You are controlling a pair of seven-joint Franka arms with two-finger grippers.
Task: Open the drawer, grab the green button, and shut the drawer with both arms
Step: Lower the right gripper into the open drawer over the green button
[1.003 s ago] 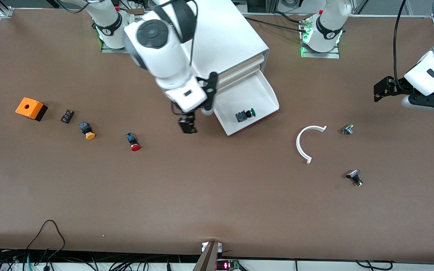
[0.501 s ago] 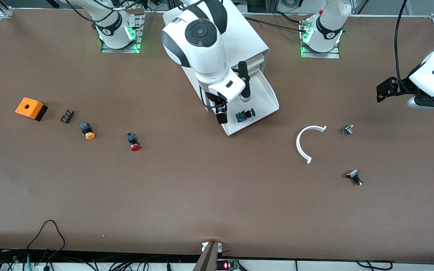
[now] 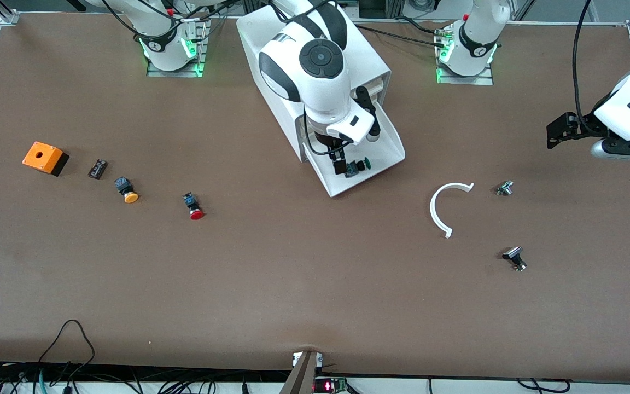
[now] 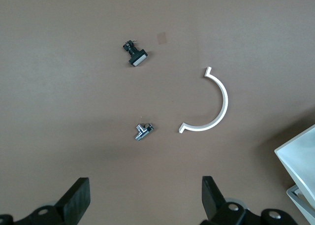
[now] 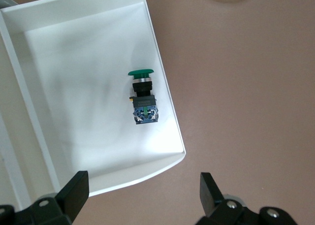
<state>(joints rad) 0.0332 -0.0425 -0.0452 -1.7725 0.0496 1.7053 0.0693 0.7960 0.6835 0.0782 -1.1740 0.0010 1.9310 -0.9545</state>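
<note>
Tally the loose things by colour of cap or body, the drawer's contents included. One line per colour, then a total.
Green: 1, the green-capped button in the open drawer
Red: 1, red-capped button
Orange: 2, orange-capped button, orange box
White: 1, curved white piece
Dark or metal: 3, small parts
Total: 8
</note>
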